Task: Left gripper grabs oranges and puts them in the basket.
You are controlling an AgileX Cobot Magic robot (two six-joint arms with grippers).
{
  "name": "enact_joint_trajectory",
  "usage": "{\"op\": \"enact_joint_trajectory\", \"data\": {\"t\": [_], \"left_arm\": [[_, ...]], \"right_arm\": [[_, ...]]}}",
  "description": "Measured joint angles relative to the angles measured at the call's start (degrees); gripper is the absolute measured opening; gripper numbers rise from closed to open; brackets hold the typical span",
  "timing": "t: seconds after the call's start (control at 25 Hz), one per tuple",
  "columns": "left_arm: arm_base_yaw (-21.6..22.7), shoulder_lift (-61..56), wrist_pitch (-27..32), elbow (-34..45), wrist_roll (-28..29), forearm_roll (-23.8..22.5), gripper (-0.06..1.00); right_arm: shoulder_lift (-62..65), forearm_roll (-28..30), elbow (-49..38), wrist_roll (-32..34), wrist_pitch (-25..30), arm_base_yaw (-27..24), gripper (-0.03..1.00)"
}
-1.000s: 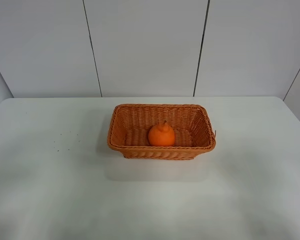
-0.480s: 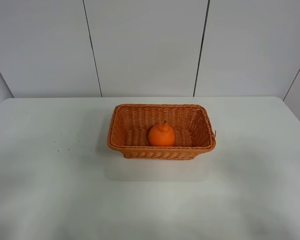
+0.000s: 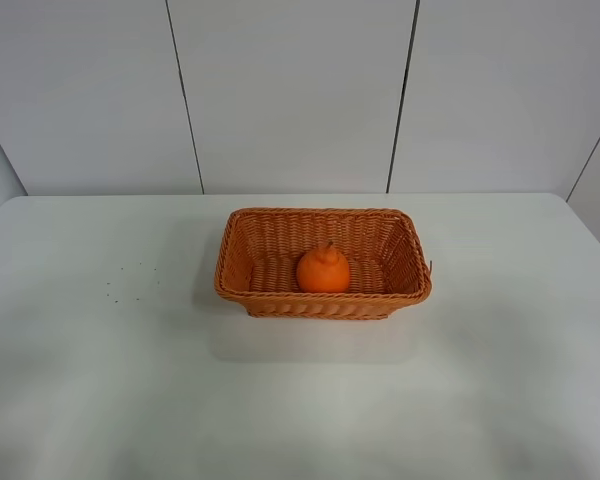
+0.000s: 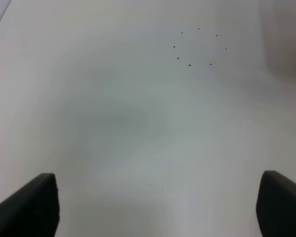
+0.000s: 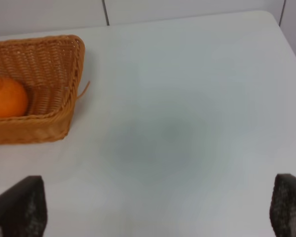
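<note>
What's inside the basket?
One orange sits on the floor of the basket, near the front wall, knob pointing up. The floor under the orange and right behind the front wall is hidden.

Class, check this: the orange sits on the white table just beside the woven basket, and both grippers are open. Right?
Not quite. The orange sits inside the basket, not beside it, as the exterior high view shows. The left gripper and right gripper are open.

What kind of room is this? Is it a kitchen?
Probably not a kitchen; it looks like a robot test room. There is a bare white table, plain grey wall panels, and just one basket holding an orange.
</note>
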State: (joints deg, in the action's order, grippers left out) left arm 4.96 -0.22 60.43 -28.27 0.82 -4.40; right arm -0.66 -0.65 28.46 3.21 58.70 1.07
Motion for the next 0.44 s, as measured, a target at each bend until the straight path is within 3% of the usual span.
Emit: {"op": "enact_joint_trajectory", "data": {"t": [0.44], "left_arm": [[0.0,0.0,0.0,0.0,0.0,0.0,0.9]], "right_arm": [[0.0,0.0,0.0,0.0,0.0,0.0,0.69]]}}
